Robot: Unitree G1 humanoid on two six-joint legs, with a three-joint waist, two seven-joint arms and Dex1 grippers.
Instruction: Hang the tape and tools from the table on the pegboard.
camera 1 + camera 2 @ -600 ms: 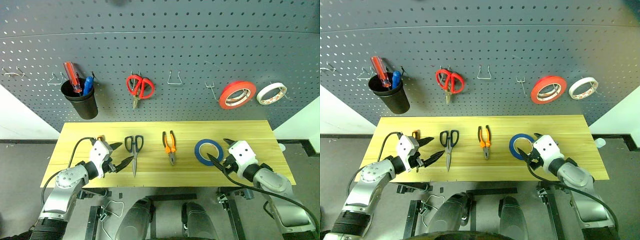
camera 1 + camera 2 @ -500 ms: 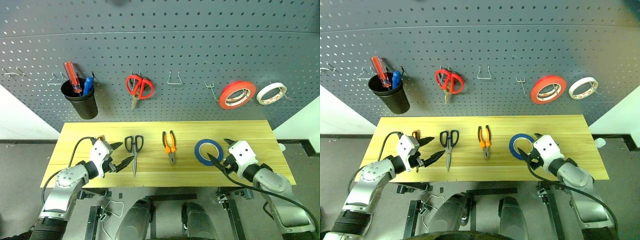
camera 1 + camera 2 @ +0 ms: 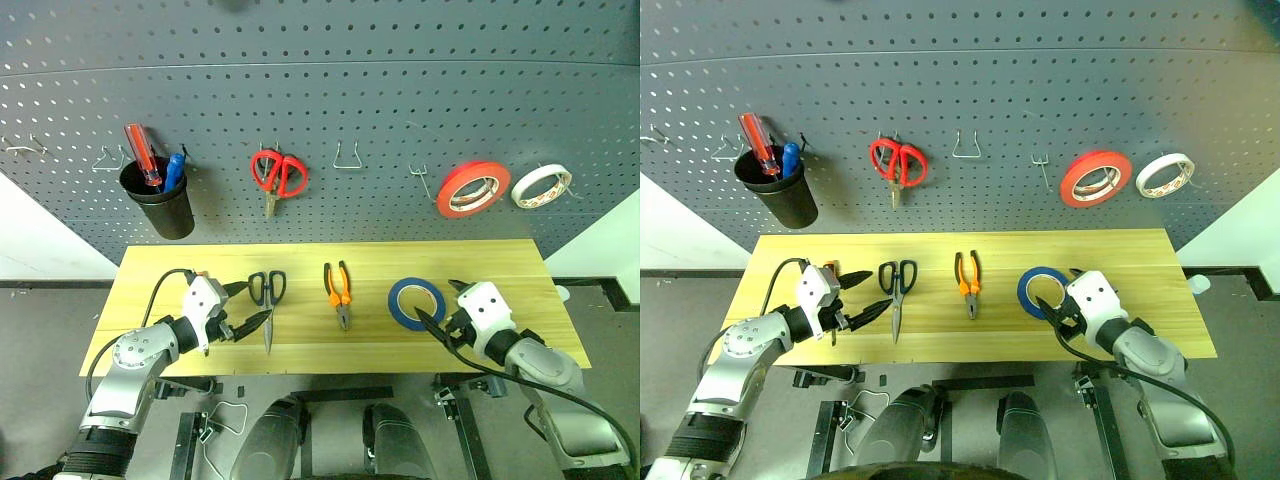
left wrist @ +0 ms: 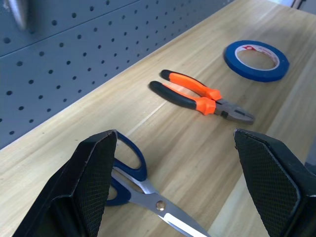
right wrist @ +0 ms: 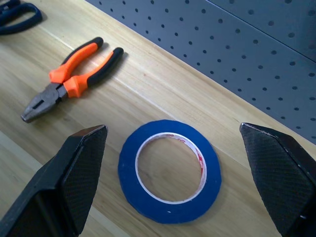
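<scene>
Grey pegboard (image 3: 400,90) fills the wall behind a pale wooden desk (image 3: 500,265), where nothing from the desk has yet been hung. A black cup (image 3: 160,205), red scissors (image 3: 278,175), an orange roll (image 3: 473,189) and a white roll (image 3: 543,186) already hang on the board, with bare hooks (image 3: 348,155) between them.

On the desk lie, from the robot's left to right, a small screwdriver (image 3: 832,269) partly hidden behind the left arm, dark scissors (image 3: 267,300), pliers (image 3: 340,292) and blue tape (image 3: 417,303), each well apart from the next.

The left pincer (image 3: 247,308) hangs with its fingers spread wide, just beside the scissors' handles. The right pincer (image 3: 444,305) is likewise wide apart and empty, just beside the tape's near rim.

The step in hand looks like a first pick-up. For the tape, one finger would best drop through the wide hole and the other outside the ring, since the roll lies flat and thin. The scissors want a grip across the handles, leaving a loop free for a hook.

Room is generous: the desk's back strip is open up to the board. The tape sits well in from the right edge, and the front edge lies close under both wrists.
</scene>
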